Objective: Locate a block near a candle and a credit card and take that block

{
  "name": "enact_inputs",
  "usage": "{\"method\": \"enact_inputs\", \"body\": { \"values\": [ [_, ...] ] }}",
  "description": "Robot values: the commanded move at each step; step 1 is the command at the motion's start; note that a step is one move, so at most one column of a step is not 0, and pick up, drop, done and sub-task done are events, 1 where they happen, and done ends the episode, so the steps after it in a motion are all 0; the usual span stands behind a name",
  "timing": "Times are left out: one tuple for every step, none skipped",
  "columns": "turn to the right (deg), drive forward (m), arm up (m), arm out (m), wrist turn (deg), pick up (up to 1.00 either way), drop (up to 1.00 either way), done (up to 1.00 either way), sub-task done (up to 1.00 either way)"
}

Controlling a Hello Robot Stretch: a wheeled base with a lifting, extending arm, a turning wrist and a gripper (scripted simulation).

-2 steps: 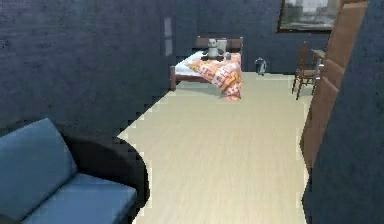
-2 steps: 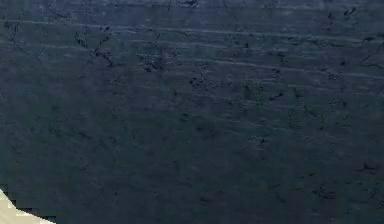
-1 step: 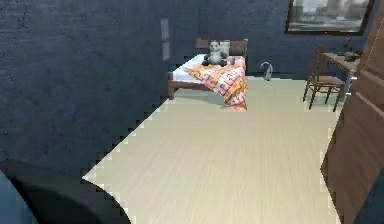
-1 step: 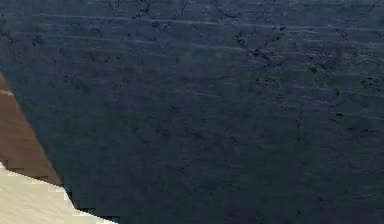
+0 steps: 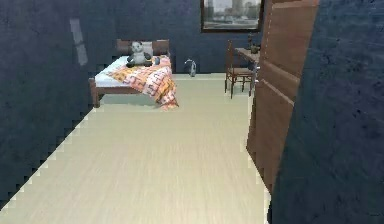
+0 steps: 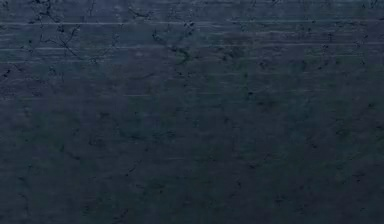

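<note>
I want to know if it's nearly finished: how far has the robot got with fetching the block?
Early days. Done: it stands at a bedroom's open door. In hand: looking toward the bed, chair and desk. Left: finding the block by a candle and credit card, then taking it.

- Pale wooden floor (image 5: 150, 160): a wooden-framed bed (image 5: 104, 76) stands at its far end, with a wooden chair (image 5: 237, 72) to the right of it beside a desk (image 5: 246, 53).
- Bed: an orange patterned blanket (image 5: 155, 83) hangs over its near corner, and a dark-and-white stuffed toy (image 5: 139, 58) sits near the headboard.
</note>
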Motion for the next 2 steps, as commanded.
{"method": "enact_inputs", "body": {
  "values": [
    [0.0,1.0,0.0,0.0,0.0,0.0,0.0,0.0,0.0],
    [3.0,0.0,0.0,0.0,0.0,0.0,0.0,0.0,0.0]
  ]
}}
